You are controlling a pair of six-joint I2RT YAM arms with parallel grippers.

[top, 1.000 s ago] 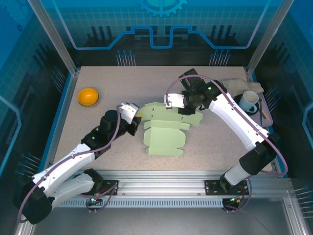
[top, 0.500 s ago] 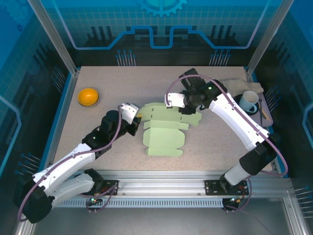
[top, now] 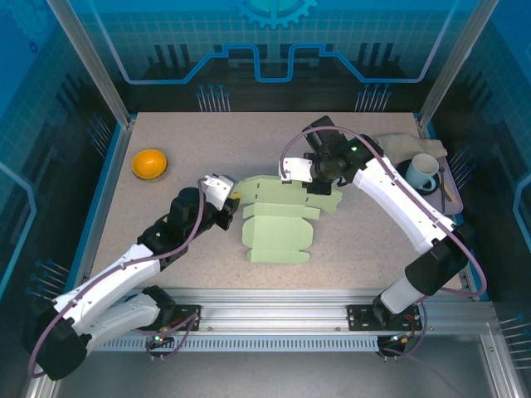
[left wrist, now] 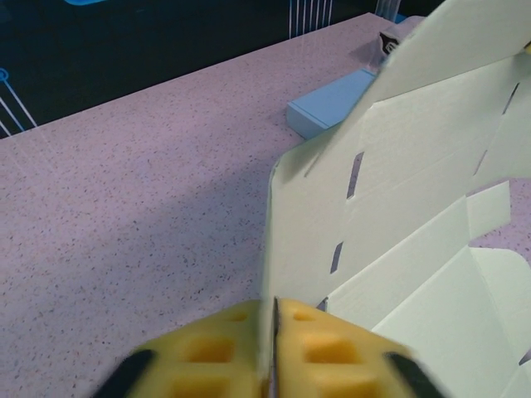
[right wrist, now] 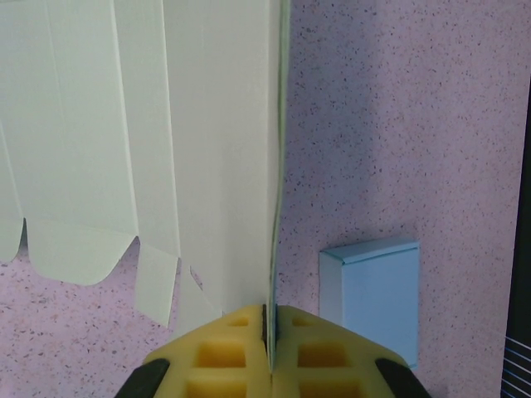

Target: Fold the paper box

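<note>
Well off to the left of the left gripper, an orange bowl sits on the bench, clear of the work. The left gripper is clenched on the left edge of the paper box. In its wrist view the yellow pads of the left gripper press together with the thin card edge caught between them. The paper box rises ahead of them and off to their right, its slotted panel tilted up off the bench.

The blank is pale green and partly folded. Its far strip runs crosswise from one gripper to the other, and a single-layer panel lies nearer the arm bases, between the two arms.

The right gripper is likewise pinched shut, on the right-hand flap. In its wrist view the pads of the right gripper meet on an upright edge of card. The paper box spreads ahead and to the left of them, with a small blue block lying just to their right, apart from the card. Further right of that gripper stands a mug.

I judge that the next fold turns on that crosswise strip. Each arm holds the end nearest it, so the long axis lies straight between the two grips and both must move together.
</note>
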